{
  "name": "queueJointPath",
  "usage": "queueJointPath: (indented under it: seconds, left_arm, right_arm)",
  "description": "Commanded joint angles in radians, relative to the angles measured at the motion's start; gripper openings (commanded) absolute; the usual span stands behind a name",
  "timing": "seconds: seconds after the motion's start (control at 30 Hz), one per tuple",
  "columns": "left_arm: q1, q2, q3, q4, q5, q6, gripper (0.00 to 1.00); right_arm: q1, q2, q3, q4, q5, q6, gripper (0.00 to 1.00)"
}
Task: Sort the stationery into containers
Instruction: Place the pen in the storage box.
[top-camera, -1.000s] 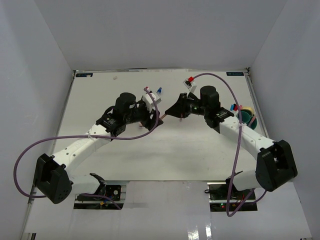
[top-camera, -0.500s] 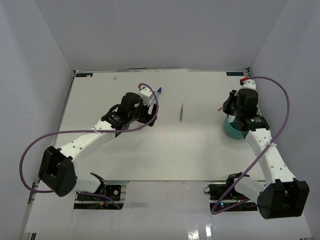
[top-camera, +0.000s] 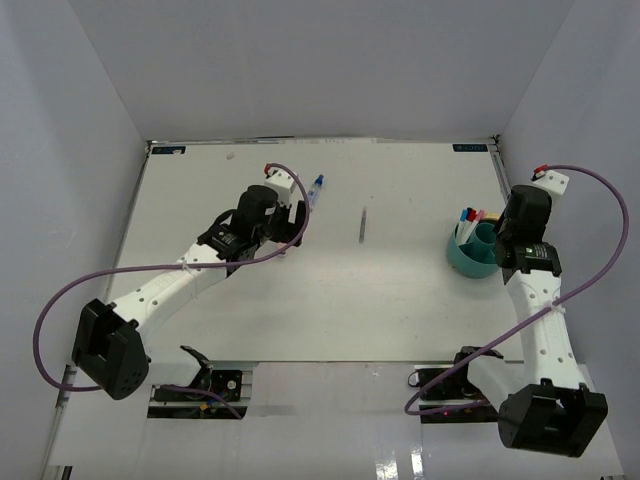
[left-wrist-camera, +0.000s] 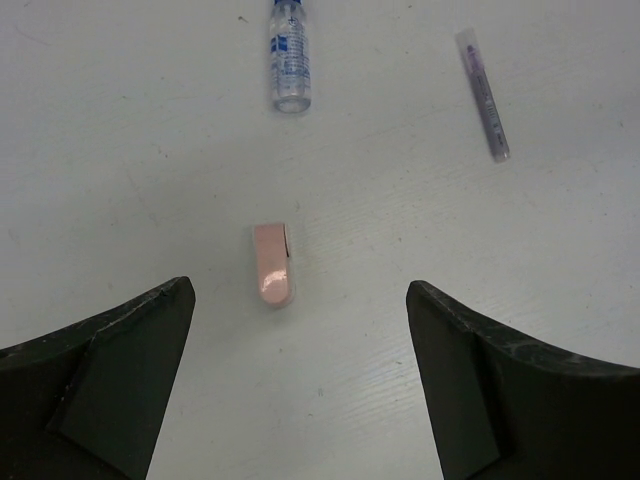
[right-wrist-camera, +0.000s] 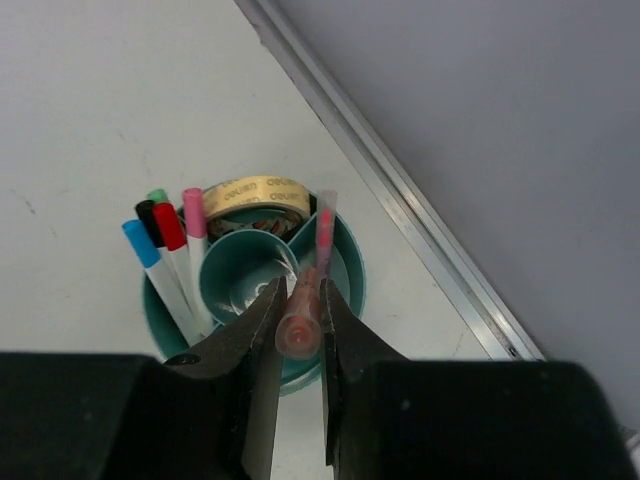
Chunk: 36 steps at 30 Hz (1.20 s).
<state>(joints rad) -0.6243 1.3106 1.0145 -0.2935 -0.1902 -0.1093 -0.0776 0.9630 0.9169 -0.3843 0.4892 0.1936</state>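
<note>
I judge the sort a little over halfway. In the bowl (right-wrist-camera: 352, 275) I count five capped pens (right-wrist-camera: 168, 226) standing in one outer compartment and the tape (right-wrist-camera: 250, 192) lying in another, so those are done.

My right gripper (right-wrist-camera: 300, 288) hangs directly above the bowl, jaws clenched on a red pen (right-wrist-camera: 323, 228) that points down toward the gap between the inner cup and the rim. I cannot tell whether its tip is inside the bowl yet, so I count that one as in hand, not placed.

Three things are left on the table (left-wrist-camera: 120, 150), all well to the left of the bowl. The purple pen (left-wrist-camera: 483, 95) is the nearest to the bowl, the bottle (left-wrist-camera: 288, 60) is farther out, and the eraser (left-wrist-camera: 272, 265) is near the bottle. My left gripper (left-wrist-camera: 300, 292) hovers above the eraser with jaws spread wide and nothing between them. The eraser looks like the next pick on that side.
</note>
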Motion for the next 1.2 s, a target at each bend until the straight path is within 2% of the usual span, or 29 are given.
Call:
queueJointPath:
  seconds: [0.0,0.5,0.6,0.7,0.8,0.93,1.0,1.17]
  left_arm:
    - [-0.003,-0.079,0.001,0.011,-0.057,-0.004,0.98]
    - [-0.003,-0.109,-0.025,0.031,-0.066,0.002,0.98]
    - [-0.003,-0.103,-0.025,0.030,-0.058,0.003,0.98]
    - [-0.003,-0.100,-0.027,0.030,-0.049,0.005,0.98]
    - [-0.003,-0.093,-0.027,0.030,-0.045,0.007,0.98]
    - [-0.003,-0.086,-0.025,0.028,-0.040,0.007,0.98]
    - [-0.003,-0.085,-0.025,0.031,-0.041,0.003,0.98]
    - [-0.003,-0.060,-0.022,0.028,-0.043,-0.015,0.98]
  right_arm:
    - [-0.048,0.051,0.040,-0.024,-0.024,0.001,0.08]
    - [-0.134,0.210,0.008,-0.007,-0.158,0.009,0.08]
    - [-0.148,0.235,0.013,-0.008,-0.175,0.009,0.10]
    - [-0.157,0.246,0.017,-0.008,-0.179,0.007,0.22]
    - [-0.162,0.240,0.026,-0.008,-0.176,0.010,0.46]
    - [-0.162,0.215,0.033,-0.002,-0.195,0.010,0.63]
    - [-0.160,0.195,0.039,-0.001,-0.227,0.010,0.69]
    - [-0.160,0.106,0.045,0.038,-0.349,0.013,0.77]
